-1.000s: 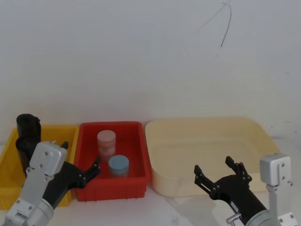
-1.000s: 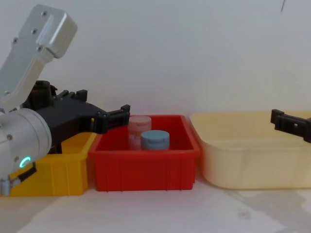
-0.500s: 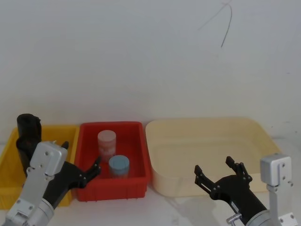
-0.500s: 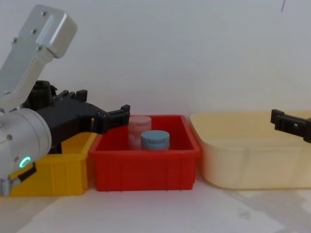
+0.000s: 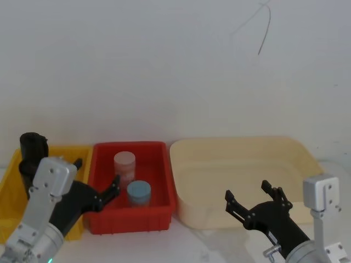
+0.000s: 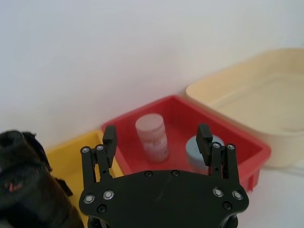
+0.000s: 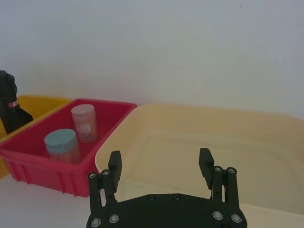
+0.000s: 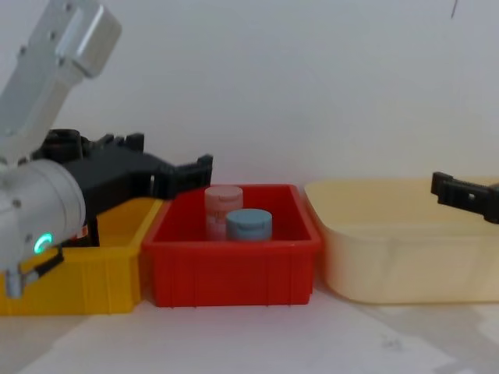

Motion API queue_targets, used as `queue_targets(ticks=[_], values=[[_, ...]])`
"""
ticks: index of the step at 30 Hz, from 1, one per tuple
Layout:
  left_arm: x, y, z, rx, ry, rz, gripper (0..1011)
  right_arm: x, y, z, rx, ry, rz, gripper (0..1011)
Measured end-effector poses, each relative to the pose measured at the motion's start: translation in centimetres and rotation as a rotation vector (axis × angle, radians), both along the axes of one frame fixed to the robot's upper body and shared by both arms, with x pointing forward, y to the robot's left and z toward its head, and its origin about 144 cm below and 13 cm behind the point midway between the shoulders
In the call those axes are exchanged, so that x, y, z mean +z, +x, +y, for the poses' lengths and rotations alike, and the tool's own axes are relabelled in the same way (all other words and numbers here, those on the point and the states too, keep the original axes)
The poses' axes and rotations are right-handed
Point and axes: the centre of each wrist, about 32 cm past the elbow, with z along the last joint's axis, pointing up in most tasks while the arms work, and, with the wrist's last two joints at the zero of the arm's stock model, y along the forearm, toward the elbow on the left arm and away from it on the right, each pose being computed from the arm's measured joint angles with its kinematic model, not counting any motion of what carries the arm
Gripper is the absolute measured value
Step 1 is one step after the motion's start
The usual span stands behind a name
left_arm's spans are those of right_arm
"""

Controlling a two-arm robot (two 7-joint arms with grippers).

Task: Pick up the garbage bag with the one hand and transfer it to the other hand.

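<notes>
The garbage bag [image 5: 33,150] is a black roll standing upright in the yellow bin [image 5: 11,183] at the far left. In the right wrist view the garbage bag [image 7: 8,97] shows a small red-and-white label. My left gripper [image 5: 97,174], on the green-ringed arm, hovers open just right of the bag, over the wall between the yellow and red bins. Nothing is between its fingers [image 6: 109,137]. My right gripper [image 5: 248,190] stands open and empty in front of the cream tub. Its fingers [image 7: 114,165] point toward the tub.
A red bin [image 5: 159,211] in the middle holds a pink jar [image 5: 124,166] and a blue-lidded jar [image 5: 139,192]. A large cream tub [image 5: 241,148] stands to the right. A white wall rises close behind the bins.
My left gripper has lifted slightly and shifted a little over the bin wall. The right gripper has barely moved. The bag has not moved.
</notes>
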Motion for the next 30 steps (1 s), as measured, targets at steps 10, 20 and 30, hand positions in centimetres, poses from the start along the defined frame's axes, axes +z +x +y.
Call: queue_targets(ticks=[10,20,30], values=[[3.1,-0.9,1.2,-0.023,-0.042,-0.005,1000,1.6,0.8,1.1,0.042,0.011,0.004,1002],[5.2,-4.3,4.5,0.043,-0.059,0.015,1000,3.5,2.2,4.0,0.118,0.010,0.003,1001],[5.9,-8.2,8.2,0.142,-0.073,0.055,1000,5.1,3.8,7.0,0.167,-0.037,0.020,1001]])
